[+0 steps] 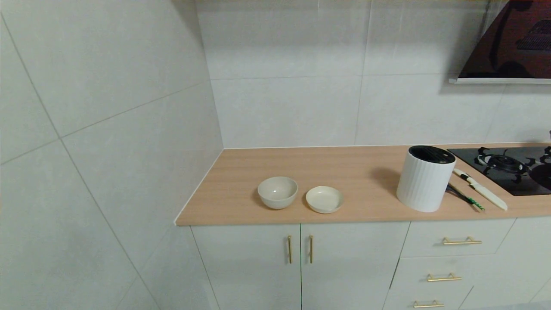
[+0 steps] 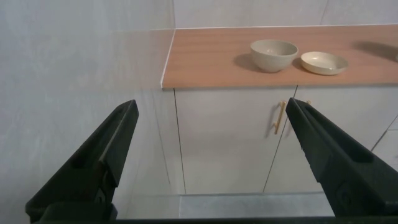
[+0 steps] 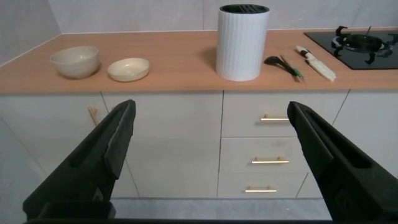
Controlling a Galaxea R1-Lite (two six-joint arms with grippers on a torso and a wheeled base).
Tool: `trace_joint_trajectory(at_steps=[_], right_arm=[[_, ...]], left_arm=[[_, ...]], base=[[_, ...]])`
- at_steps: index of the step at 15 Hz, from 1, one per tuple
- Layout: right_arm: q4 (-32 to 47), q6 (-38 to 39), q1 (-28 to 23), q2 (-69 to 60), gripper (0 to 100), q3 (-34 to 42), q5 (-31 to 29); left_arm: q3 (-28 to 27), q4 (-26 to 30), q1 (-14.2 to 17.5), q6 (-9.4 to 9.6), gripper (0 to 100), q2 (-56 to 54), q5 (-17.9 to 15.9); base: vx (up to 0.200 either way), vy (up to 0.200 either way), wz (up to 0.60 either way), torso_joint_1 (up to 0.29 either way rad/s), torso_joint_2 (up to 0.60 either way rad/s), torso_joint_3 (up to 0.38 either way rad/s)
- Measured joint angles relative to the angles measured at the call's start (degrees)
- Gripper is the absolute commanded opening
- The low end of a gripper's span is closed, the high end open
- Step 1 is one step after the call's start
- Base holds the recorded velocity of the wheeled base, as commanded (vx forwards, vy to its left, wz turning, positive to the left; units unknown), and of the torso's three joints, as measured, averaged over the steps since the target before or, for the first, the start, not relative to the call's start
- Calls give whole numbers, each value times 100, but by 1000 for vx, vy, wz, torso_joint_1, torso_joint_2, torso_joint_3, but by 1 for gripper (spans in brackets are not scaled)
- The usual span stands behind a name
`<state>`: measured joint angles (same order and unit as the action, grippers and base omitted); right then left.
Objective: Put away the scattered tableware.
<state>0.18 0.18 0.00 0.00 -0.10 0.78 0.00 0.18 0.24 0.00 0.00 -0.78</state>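
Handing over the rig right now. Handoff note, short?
Left gripper: open, empty, facing the cabinet doors.
Right gripper: open, empty, facing the drawers.
Bowl and shallow dish sit side by side, apart, on the countertop.
Knife and green-handled utensil lie between the white holder and the stove.
Done: nothing put away. Left: all four pieces.

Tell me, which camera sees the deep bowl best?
The head view: it looks down into the bowl, showing its rim and inside. The left wrist view shows the bowl side-on from low down; the right wrist view shows the bowl likewise.
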Motion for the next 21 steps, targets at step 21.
trace_joint_trajectory(at_steps=[21], right_arm=[[0, 0, 0, 0, 100, 0, -2]], left_arm=[[0, 0, 0, 0, 100, 0, -1]], base=[[0, 0, 0, -185, 405, 220]])
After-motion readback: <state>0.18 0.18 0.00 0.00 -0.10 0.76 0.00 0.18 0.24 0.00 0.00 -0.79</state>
